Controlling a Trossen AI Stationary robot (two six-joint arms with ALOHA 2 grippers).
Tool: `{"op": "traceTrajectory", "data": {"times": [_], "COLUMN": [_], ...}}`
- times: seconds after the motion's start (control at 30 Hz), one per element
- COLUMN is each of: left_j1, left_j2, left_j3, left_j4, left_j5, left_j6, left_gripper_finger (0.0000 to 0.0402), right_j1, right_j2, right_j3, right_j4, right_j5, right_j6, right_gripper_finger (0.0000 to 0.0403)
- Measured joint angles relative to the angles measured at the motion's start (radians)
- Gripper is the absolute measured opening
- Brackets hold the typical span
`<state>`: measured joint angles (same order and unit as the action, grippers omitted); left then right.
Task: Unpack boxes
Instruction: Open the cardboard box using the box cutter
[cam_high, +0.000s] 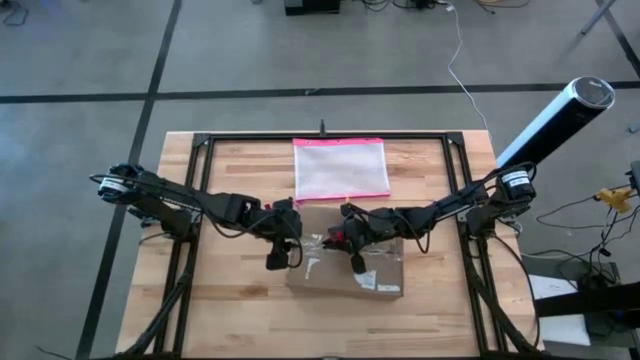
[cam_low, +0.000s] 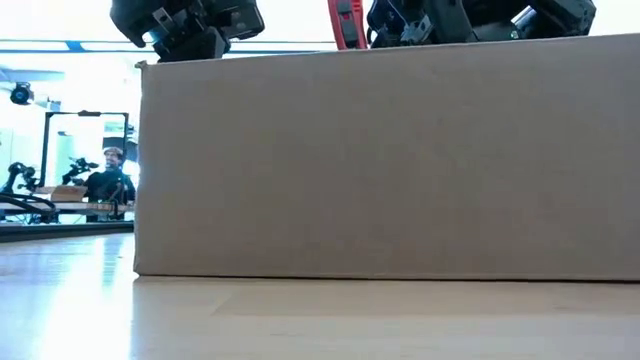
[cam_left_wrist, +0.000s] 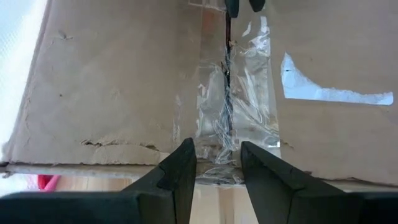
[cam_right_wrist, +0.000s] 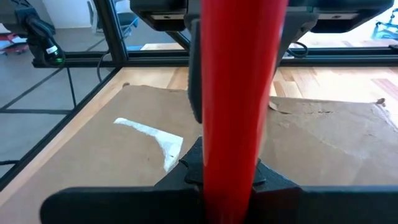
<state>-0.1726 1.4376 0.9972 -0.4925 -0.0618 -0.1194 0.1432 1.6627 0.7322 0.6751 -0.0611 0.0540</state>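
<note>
Lying flat, box (cam_high: 345, 262) runs left-right

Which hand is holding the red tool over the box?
The right hand, on the box's top, is clamped on the red tool. The left hand holds nothing, fingers apart at the taped seam's edge.

right pincer (cam_right_wrist: 227, 177) | clamps red tool (cam_right_wrist: 239, 81) | over cardboard box (cam_right_wrist: 112, 155)
</note>
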Motion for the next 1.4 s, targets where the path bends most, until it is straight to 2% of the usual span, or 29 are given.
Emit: {"op": "traceTrajectory", "data": {"times": [0.37,0.57,1.4], "left_j1": [0.023,0.039,0.058], "left_j2": [0.000,0.001,0.001], "left_j3": [0.007,0.007,-0.019], "left_j4": [0.083,0.091,0.043], "left_j5": [0.002,0.051,0.053], "left_j6": [0.114,0.138,0.124], "left_gripper_finger": [0.0117,0.0117,0.0117], "right_j1": [0.001,0.001,-0.019], "right_j2": [0.000,0.000,0.002], "right_j3": [-0.001,-0.001,0.045], "right_j4": [-0.003,0.000,-0.020], "right_j5": [-0.003,-0.002,-0.025], "right_j6": [-0.002,-0.005,-0.002], "right_gripper_finger": [0.0005,0.0005,0.0005]}}
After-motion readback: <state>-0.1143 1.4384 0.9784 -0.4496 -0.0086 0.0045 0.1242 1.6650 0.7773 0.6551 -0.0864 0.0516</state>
